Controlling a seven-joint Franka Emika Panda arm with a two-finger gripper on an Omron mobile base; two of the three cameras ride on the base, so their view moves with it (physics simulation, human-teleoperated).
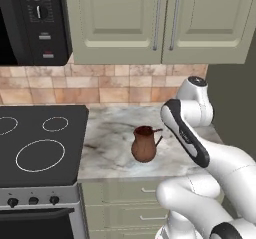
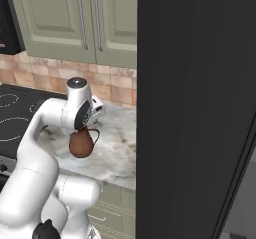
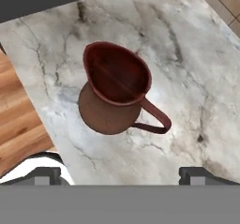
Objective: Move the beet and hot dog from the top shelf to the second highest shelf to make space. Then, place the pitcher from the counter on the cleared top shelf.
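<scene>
The black stovetop (image 1: 37, 143) lies left of the pitcher (image 1: 144, 144), its white rings facing up, and its right edge meets the marbled table (image 1: 112, 133) on which the pitcher stands upright. In the left base view the pitcher sits toward the front middle of the table, its thin loop handle turned to the right, away from the stovetop, and a tiled backsplash (image 1: 100, 85) rises behind it under sage-green wall cabinets (image 1: 155, 20). Right of the pitcher in that view the white arm (image 1: 187, 128) bends over the table's right end. In the right base view the pitcher (image 2: 82, 143) shows just below the arm's wrist, and a tall dark panel (image 2: 195, 108) stands well to the right of it. From the hand view the pitcher (image 3: 115, 89) is seen from above, open mouth up, handle reaching toward the lower right, with bare marble all around it and the stovetop's corner beyond it at the top left. The tool (image 3: 119, 175) hangs above the table on the right side of the pitcher, apart from it, its two dark fingertips (image 3: 197, 175) spread wide and pinching nothing.
</scene>
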